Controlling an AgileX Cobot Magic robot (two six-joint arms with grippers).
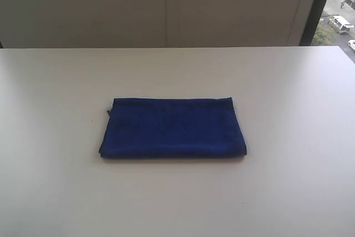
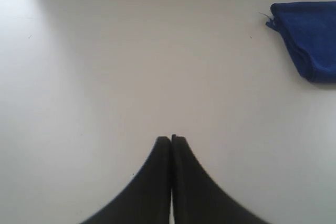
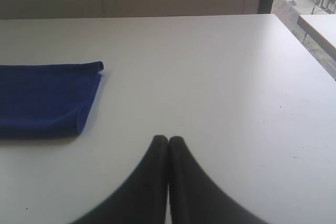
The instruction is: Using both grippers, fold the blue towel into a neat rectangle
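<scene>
The blue towel (image 1: 172, 127) lies flat on the worktop (image 1: 288, 137) as a fairly even rectangle with layered edges, so I judge the folding done, or short only of squaring a corner. My left hand (image 2: 171, 139) and right hand (image 3: 168, 139) are each pressed together on nothing. The towel sits ahead of and between them, well apart from both. No container shows.

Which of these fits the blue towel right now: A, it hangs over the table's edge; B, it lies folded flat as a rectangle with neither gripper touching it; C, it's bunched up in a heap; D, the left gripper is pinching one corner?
B: the blue towel lies flat as a folded rectangle on the table, while the left gripper and the right gripper are shut over bare table, apart from it.
</scene>
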